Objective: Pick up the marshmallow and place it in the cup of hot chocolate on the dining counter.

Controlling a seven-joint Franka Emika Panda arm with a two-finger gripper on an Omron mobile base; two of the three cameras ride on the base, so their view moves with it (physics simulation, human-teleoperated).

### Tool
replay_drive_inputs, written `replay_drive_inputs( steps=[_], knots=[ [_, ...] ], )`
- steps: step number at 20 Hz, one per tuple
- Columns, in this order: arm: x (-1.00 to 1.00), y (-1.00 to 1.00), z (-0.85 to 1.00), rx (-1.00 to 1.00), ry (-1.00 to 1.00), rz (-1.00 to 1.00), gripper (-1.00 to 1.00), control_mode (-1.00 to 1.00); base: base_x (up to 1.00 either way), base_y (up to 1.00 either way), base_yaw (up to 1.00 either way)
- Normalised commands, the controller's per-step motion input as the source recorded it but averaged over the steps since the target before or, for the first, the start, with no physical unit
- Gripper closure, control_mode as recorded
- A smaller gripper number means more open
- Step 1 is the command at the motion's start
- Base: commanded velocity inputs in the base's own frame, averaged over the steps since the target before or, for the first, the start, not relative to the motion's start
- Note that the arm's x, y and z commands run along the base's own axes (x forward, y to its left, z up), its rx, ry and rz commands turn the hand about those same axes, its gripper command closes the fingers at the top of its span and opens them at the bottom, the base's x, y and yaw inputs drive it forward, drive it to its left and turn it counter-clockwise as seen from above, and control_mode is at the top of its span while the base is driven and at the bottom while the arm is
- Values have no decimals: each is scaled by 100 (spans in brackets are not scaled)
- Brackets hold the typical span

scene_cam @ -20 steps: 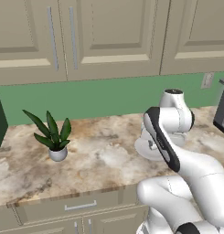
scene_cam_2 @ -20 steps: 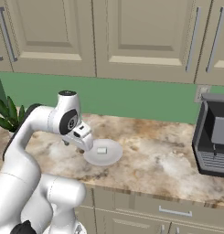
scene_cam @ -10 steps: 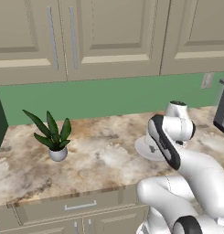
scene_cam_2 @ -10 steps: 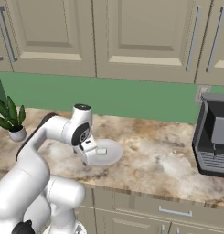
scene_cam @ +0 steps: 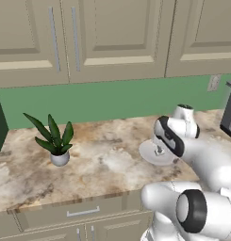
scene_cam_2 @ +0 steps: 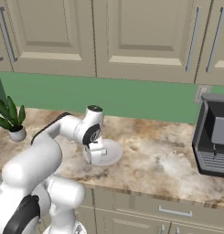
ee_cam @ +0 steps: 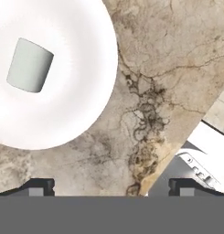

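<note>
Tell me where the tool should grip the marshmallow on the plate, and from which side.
Grip the marshmallow across its curved sides, coming straight down from above. It lies alone on the plate, apart from the rim, so the open tool likely has room either side.

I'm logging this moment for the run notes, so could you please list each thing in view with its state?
Tiny white cylinder marshmallow: lying on the plate, not gripped.
Round pale plate: flat on the marbled worktop.
Two-finger gripper: open, above the worktop beside the plate.
Potted green plant: upright.
</note>
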Motion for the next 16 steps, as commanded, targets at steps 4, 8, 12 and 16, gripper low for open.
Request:
replay_drive_inputs(
  steps=[4, 8, 12, 16],
  knots=[
    [50, -14, -5, 4, 12, -12, -100, -100, 0, 0, 0],
    [52, -2, -17, 2, 8, -7, -100, -100, 0, 0, 0],
    [39, 0, -30, 0, 0, -3, -100, -100, 0, 0, 0],
    [34, 0, -41, 0, 0, -4, -100, -100, 0, 0, 0]
  ],
)
